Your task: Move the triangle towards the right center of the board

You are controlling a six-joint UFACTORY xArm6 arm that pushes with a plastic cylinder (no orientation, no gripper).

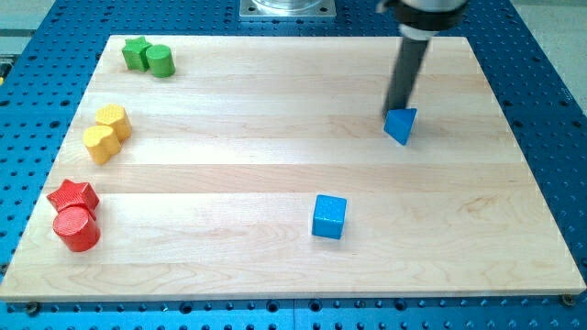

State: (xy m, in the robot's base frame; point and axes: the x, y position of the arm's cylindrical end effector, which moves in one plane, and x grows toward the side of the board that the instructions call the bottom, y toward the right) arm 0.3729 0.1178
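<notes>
My tip [392, 114], a bare rod with no jaws, touched the blue triangle [401, 126] from its upper left, in the frame's upper right. Pushing steadily down and right looked best.

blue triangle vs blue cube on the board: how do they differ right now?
Shape: the blue triangular block is a wedge; the blue cube block is square-faced.
Place: the triangle sits toward the view's upper right of the wooden board; the cube sits lower, near the bottom centre.
Contact: my tip is right at the triangle's upper-left edge; the cube stands alone, well clear of my tip.
Shared: same blue colour, both apart from the other blocks.
</notes>
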